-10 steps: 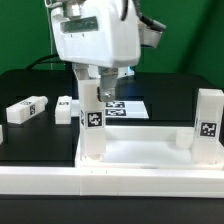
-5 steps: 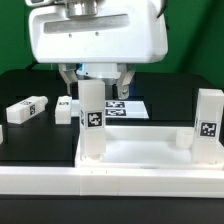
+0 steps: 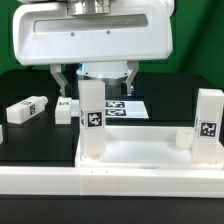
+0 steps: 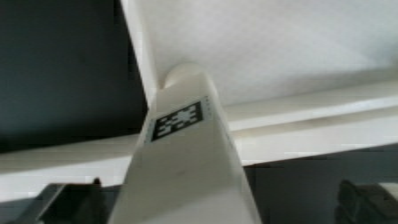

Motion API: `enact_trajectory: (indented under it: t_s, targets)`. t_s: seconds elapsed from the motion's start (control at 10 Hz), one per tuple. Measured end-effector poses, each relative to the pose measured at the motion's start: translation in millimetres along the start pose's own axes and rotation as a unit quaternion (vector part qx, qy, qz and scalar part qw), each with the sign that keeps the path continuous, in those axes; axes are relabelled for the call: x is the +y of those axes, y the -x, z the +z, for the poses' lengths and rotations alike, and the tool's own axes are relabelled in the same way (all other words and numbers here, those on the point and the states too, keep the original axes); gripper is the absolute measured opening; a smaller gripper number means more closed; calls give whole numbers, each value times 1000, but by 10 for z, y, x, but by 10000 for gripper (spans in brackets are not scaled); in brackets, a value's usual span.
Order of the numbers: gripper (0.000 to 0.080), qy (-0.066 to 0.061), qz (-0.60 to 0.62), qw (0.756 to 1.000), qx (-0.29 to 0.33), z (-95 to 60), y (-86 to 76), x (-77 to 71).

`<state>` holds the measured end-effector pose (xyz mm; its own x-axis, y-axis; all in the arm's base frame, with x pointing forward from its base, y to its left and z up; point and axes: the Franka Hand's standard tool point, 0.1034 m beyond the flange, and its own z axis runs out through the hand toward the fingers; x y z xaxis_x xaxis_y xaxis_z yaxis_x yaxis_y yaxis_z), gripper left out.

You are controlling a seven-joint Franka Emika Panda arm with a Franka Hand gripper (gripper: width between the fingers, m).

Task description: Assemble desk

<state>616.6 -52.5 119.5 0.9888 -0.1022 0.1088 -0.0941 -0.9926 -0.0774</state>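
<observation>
Black table [image 3: 30, 140] bears tabletop [image 3: 140, 150]; tool [image 3: 95, 80] spread wide, flanking upright leg [image 3: 92, 138].

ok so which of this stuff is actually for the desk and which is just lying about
for the desk:
white plastic tray-like tabletop
white tagged block leg upright below the open hand
another upright leg at the exterior view's right
one loose leg lying on the black table, another beside it

just lying about:
thin flat white marker board
</observation>
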Motion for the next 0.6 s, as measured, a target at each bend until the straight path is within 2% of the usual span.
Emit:
enact_trajectory:
  t_s: [0.4,0.5,0.6]
  targets:
    - [649,4,-124,992,-3,10,5,30]
    - [537,4,-123,992,-3,10,5,31]
    - [376,4,-123,992,-3,12,7,31]
